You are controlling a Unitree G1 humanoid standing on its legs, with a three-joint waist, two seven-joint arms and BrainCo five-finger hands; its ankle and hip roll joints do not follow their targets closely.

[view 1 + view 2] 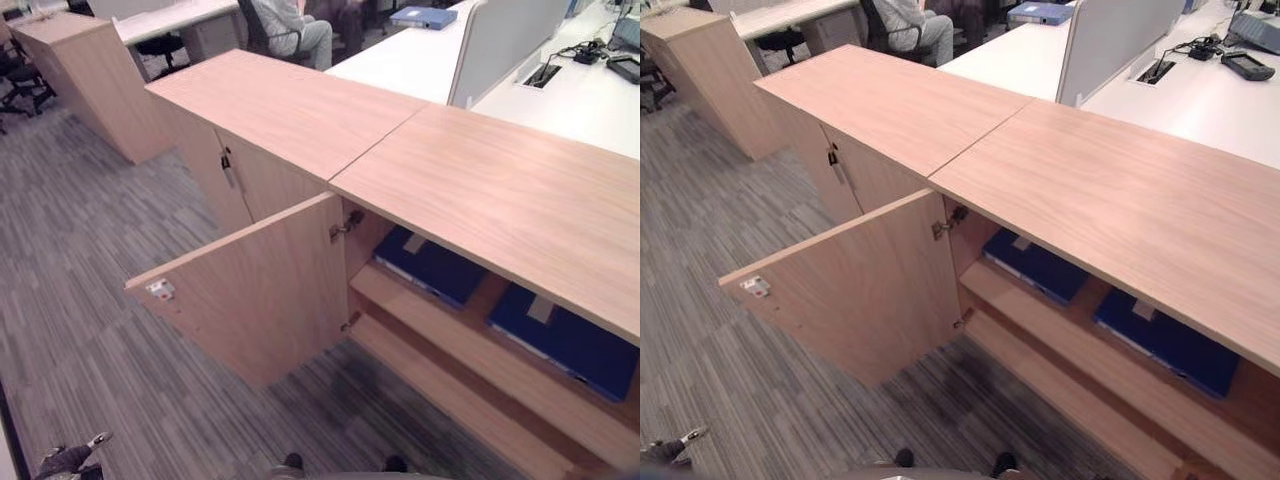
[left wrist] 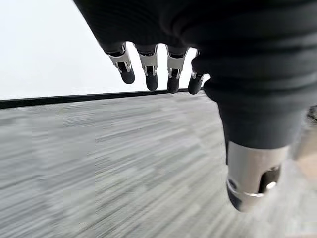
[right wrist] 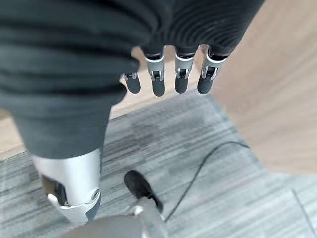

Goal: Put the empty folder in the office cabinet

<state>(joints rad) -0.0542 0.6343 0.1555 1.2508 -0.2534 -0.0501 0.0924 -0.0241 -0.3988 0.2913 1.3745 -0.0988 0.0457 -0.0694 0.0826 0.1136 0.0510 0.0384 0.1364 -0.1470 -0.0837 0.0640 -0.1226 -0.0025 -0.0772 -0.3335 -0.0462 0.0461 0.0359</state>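
The office cabinet point(image 1: 480, 190) stands with its left door point(image 1: 250, 300) swung wide open towards me. On the upper shelf point(image 1: 440, 322) inside lie two dark blue folders, one near the hinge point(image 1: 430, 265) and one further right point(image 1: 570, 342), each flat with a tan label. My left hand point(image 2: 237, 59) hangs over the grey carpet with its fingers point(image 2: 148, 69) relaxed and nothing in it. Beside a wooden panel, my right hand point(image 3: 74, 59) also hangs above the carpet, fingers point(image 3: 181, 74) straight and empty.
A closed cabinet section point(image 1: 280, 110) adjoins on the left, and a separate wooden cabinet point(image 1: 90, 70) stands further back. Behind are white desks point(image 1: 400, 60) with a divider point(image 1: 500, 45), another blue folder point(image 1: 423, 16) and a seated person point(image 1: 290, 25). Grey carpet point(image 1: 90, 250) lies before the door.
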